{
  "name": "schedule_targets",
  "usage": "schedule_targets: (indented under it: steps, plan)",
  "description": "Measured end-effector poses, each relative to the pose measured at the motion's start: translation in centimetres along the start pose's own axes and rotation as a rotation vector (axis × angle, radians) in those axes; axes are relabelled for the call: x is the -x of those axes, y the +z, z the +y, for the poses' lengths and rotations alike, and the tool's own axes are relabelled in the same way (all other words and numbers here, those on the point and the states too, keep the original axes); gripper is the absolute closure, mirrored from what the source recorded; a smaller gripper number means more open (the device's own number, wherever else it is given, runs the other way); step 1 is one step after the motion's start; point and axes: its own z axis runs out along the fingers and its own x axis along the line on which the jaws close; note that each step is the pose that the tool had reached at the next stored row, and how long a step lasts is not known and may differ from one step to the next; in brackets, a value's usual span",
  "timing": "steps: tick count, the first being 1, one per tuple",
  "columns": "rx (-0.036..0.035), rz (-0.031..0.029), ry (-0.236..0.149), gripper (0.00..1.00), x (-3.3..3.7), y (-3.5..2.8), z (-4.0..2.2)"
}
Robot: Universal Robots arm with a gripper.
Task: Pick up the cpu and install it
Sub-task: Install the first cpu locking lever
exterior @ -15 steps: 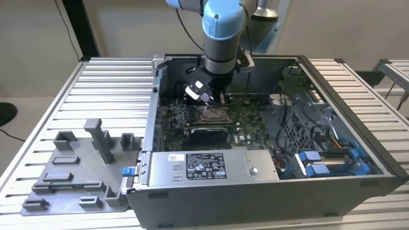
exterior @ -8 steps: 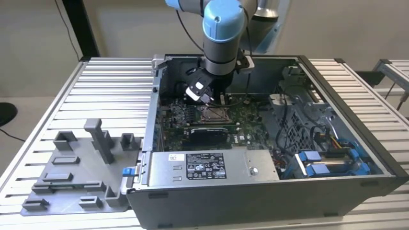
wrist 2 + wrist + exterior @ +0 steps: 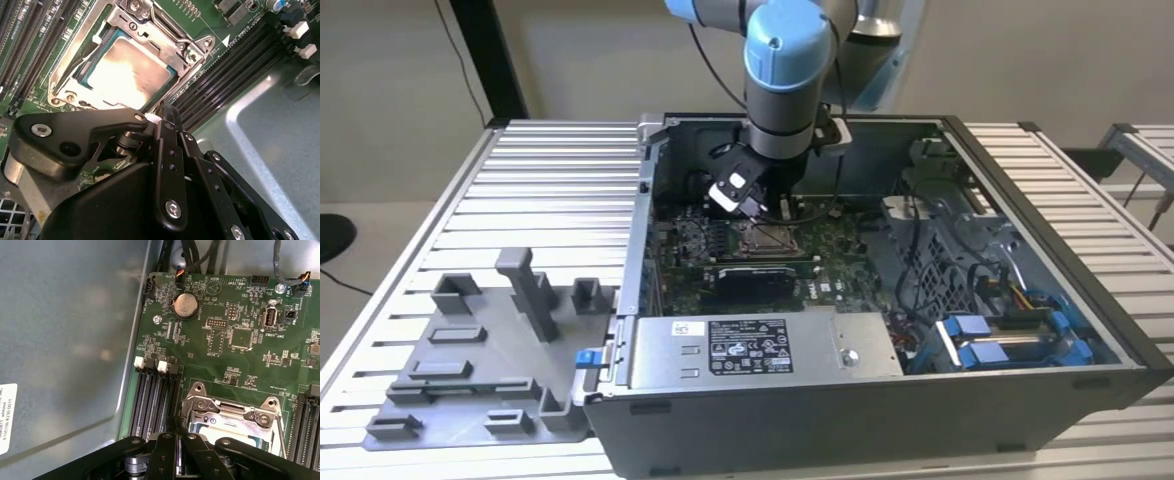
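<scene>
1. Black gripper linkage (image 3: 165,150) is seen closest to the lens in the second wrist view; the finger links are drawn together to a narrow point, with nothing held between them; the fingers read as clenched and empty.
2. Same closed fingertips (image 3: 177,437) are seen in the first wrist view, just beside the socket frame (image 3: 232,412), at its edge next to the memory slots (image 3: 152,402).
3. The cpu (image 3: 132,72) is seated flat inside the socket frame (image 3: 150,25) in the second wrist view; its silvery top is lit brightly; the metal frame is seen around it; whether the frame is latched cannot be told.
4. In the exterior view the gripper (image 3: 744,196) is lowered into the open computer case (image 3: 1067,250), directly above the socket (image 3: 767,238) on the motherboard (image 3: 834,240); the arm (image 3: 787,70) is held near vertical above it.
5. A round coin battery (image 3: 185,305) is seen on the green board in the first wrist view, well apart from the socket.
6. A grey labelled power supply box (image 3: 761,347) is seen at the case's near side in the exterior view.
7. A grey fixture tray (image 3: 480,370) with upright posts is placed on the slatted table (image 3: 534,190), at the exterior view's left of the case.
</scene>
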Motion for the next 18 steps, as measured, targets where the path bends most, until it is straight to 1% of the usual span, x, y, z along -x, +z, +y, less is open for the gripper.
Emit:
schedule_targets:
  steps: [3,7,12,14,15,17,18]
  plan:
    - [-0.0003,0.0013,0.0,1.0,-0.13,0.06,0.07]
    - [0.0005,0.0048,0.001,1.0,-0.23,0.18,0.12]
    - [0.0008,0.0046,0.0,1.0,-0.49,0.15,0.02]
    - [0.0022,0.0074,0.0,1.0,-0.69,-0.24,0.0]
    - [0.0018,0.0057,0.0,1.0,-0.78,-0.57,-0.05]
    - [0.0016,0.0057,0.0,1.0,-1.01,-1.33,-0.03]
    - [0.0016,0.0057,0.0,1.0,-1.09,-1.6,-0.04]
